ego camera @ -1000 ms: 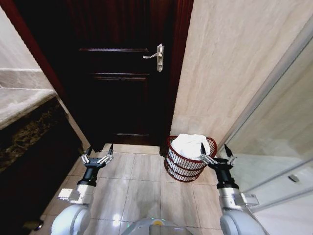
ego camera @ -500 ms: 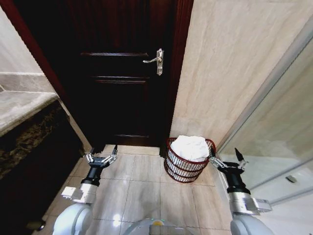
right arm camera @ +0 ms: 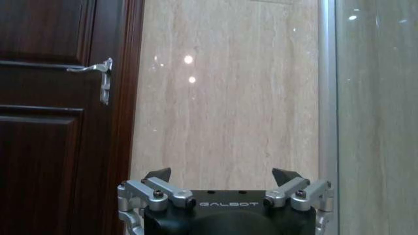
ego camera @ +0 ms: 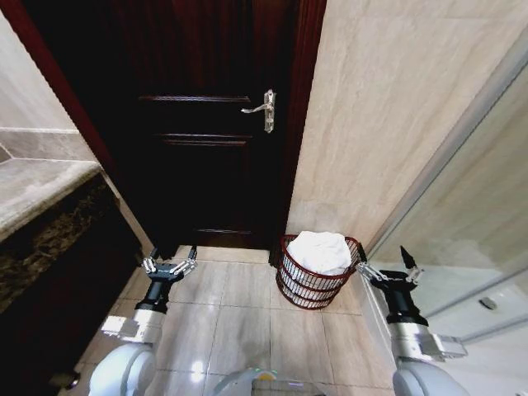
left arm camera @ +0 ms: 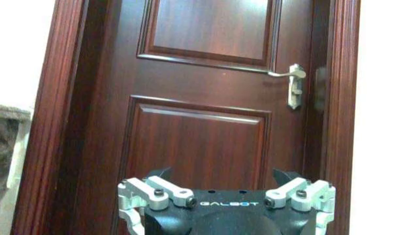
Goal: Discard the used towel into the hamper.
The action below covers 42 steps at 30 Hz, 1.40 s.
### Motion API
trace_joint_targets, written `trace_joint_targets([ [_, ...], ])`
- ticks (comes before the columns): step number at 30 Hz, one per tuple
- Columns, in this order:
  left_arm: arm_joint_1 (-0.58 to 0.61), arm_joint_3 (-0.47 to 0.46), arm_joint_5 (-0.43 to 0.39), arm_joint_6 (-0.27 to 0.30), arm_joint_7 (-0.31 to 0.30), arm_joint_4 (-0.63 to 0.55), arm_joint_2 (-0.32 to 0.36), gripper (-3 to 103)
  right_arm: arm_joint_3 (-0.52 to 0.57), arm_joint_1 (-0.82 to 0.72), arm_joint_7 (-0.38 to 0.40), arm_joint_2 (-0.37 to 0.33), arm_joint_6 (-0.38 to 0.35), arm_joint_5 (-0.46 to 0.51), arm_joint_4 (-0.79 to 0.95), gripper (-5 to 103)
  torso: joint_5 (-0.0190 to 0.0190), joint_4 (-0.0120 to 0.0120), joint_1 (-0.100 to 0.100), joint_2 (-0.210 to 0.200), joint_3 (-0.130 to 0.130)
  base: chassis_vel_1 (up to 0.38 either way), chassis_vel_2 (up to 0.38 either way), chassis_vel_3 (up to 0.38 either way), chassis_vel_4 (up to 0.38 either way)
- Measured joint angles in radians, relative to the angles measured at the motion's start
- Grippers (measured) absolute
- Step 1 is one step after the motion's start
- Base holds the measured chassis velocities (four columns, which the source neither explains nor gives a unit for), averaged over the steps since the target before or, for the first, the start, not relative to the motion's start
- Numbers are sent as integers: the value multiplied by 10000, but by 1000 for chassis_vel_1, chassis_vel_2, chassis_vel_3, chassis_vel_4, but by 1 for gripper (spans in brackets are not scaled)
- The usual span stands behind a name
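Left claw point(ego camera: 169, 266) hangs open and empty over the floor tiles, facing the dark door point(ego camera: 198, 148). To its right sits the hamper point(ego camera: 318, 280) with the white towel point(ego camera: 320, 250) piled inside. Just right of the hamper's rim, the right claw point(ego camera: 388, 269) is spread wide, holding nothing. Drop looks done to me; next is probably just tucking both arms away.

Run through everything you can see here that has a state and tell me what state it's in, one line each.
Hamper: upright on the floor tiles, holding the towel.
Towel: white, heaped inside the hamper, above its rim.
Door: shut, handle level.
Left gripper: open, empty, low before the door.
Right gripper: open, empty, beside the hamper.
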Motion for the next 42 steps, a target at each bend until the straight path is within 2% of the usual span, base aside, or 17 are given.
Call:
trace_joint_targets([
  [11,-297,-65,-199,203,-103,121,-42,100,363,68,68,-223,-143,285,67,100,0,0,173,415,244,0,0,0,0],
  [18,-285,-65,-26,240,-91,125,-85,100,222,122,55,-215,-163,254,47,100,0,0,273,647,372,0,0,0,0],
  [26,-353,-104,-290,255,-187,209,-89,100,212,242,63,-279,-251,240,34,100,0,-1,392,954,562,0,0,0,0],
  [42,-383,-151,-240,251,-198,159,-135,100,234,172,63,-302,-235,254,18,100,-1,0,647,1528,875,0,0,0,0],
])
